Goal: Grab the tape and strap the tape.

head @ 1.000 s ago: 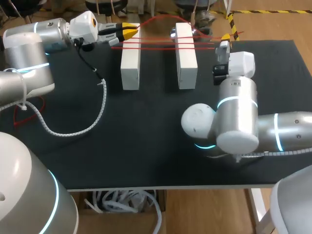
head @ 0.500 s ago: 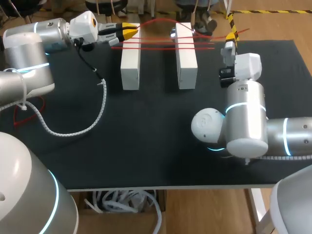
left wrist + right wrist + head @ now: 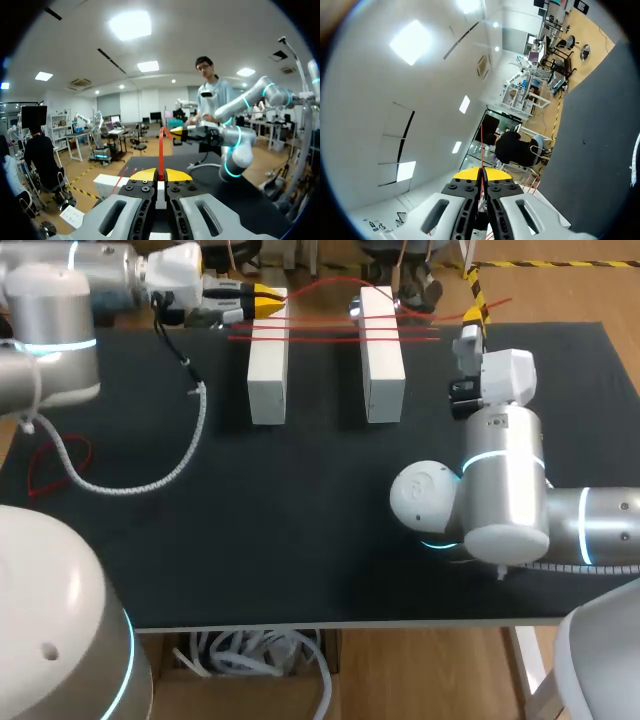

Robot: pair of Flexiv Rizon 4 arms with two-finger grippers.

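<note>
Upper left of the head view: the left gripper (image 3: 266,303) sits right at the far end of the left white block (image 3: 267,375), and its jaws are pinched tight on the red tape (image 3: 340,326). The left wrist view backs that up, with the yellow fingertips (image 3: 145,175) pressed together and a red strand standing straight up from between them.

The tape runs in several strands across the gap to the right white block (image 3: 382,355), lying over the tops of both blocks near their far ends, with one strand arching above the gap.

Upper right of the black table (image 3: 300,530): the right gripper (image 3: 470,322) hangs just past the right block, and a tape end leads to it. In its own wrist view the jaws are closed on a thin red strand.
</note>
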